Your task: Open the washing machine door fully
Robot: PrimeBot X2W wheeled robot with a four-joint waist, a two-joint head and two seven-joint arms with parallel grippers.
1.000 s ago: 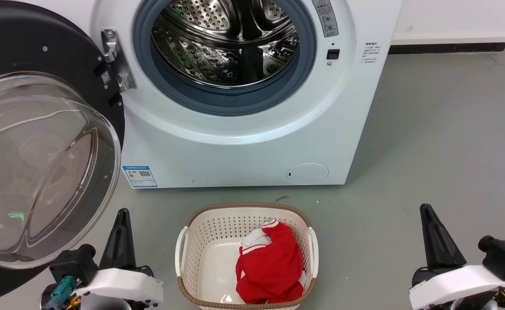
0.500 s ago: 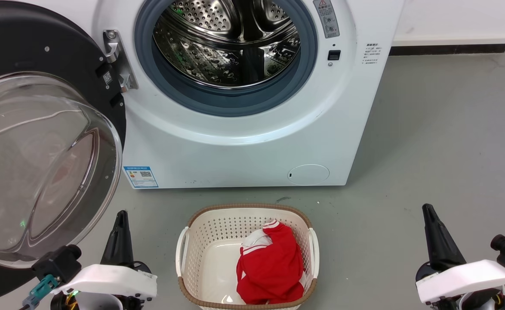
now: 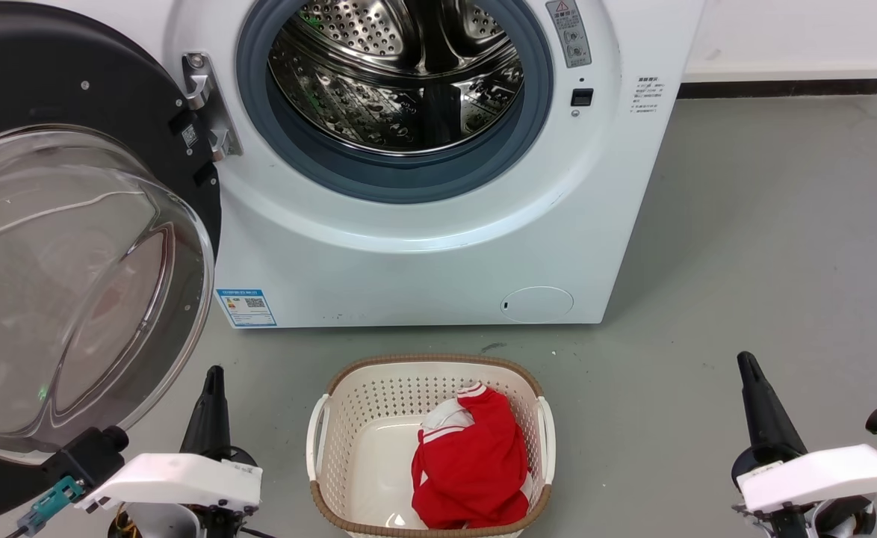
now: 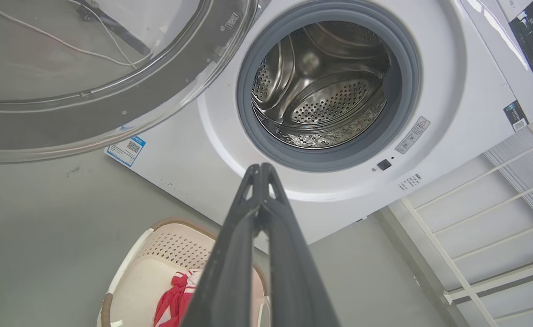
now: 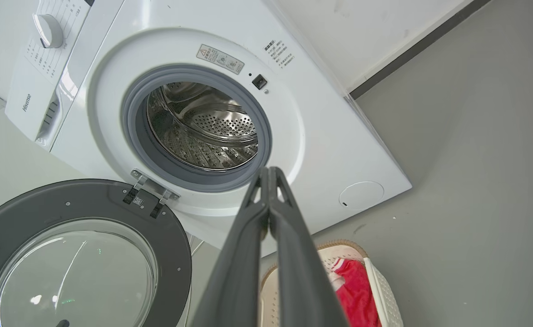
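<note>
Washing machine door point(image 3: 72, 284), the large round glossy black disc with the bulging clear glass bowl, hangs swung out on the robot's left of the opening, glass bowl facing the head camera, metal hinge point(image 3: 207, 104) on the opening's left edge. Big white boxy front-loading washing machine point(image 3: 423, 261) has its mouth fully exposed: grey rubber gasket point(image 3: 408, 175) around the perforated steel drum point(image 3: 401, 75), nothing across it. Door's right edge overlaps the machine's lower-left front in head view, just left of the blue label point(image 3: 246, 307). Cream perforated laundry basket with brown rim point(image 3: 379, 403) sits on the grey floor point(image 3: 745, 224) centred before the machine, with a strip of bare floor between the two; red-and-white garment point(image 3: 468, 463) lies inside it. Floor right of the machine and basket is open up to the white wall's dark skirting point(image 3: 775, 84). Left pincer point(image 3: 213, 373) sits low at lower left, between door rim and basket, fingers pointing up the view toward the machine; clear of the basket, close under the glass bowl's lower edge. Its wrist housing overlaps the door's bottom rim in head view; contact there can't be told. Left wrist view shows its two dark fingers pressed together at the tips, holding nothing, aimed at the machine front below the gasket. Right pincer point(image 3: 745, 360) sits low at lower right over bare floor, well apart from basket and machine, fingers pointing up the view. Right wrist view: tips pressed together, empty, aimed at the machine's lower front.
</note>
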